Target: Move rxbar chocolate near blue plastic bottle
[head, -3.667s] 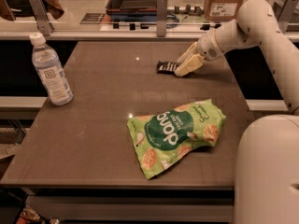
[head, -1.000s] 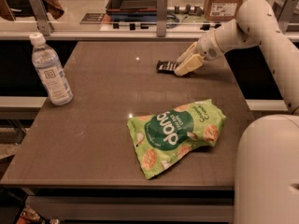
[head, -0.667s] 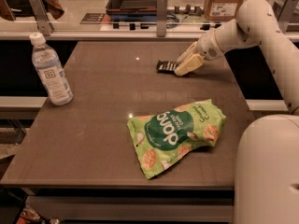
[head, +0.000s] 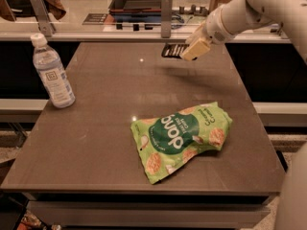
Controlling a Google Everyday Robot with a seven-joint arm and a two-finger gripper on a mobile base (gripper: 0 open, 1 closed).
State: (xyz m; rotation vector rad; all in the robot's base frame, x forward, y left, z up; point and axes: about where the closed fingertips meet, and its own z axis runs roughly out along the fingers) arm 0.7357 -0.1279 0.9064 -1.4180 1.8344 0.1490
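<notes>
The rxbar chocolate (head: 171, 51), a small flat black bar, hangs a little above the far right part of the table, casting a faint shadow below. My gripper (head: 188, 52) comes in from the upper right and is shut on the bar's right end, its pale fingers (head: 195, 48) clamped over it. The blue plastic bottle (head: 52, 73), clear with a white cap and a white label, stands upright at the table's left edge, far from the bar.
A large green snack bag (head: 182, 137) lies crumpled on the brown table (head: 105, 128), right of centre toward the front. A rail with metal posts (head: 166, 13) runs behind the table's far edge. My white arm (head: 259, 8) spans the upper right.
The gripper has risen with the rxbar chocolate, which earlier lay on the table and now hangs above it. Bottle and green bag have not moved.
</notes>
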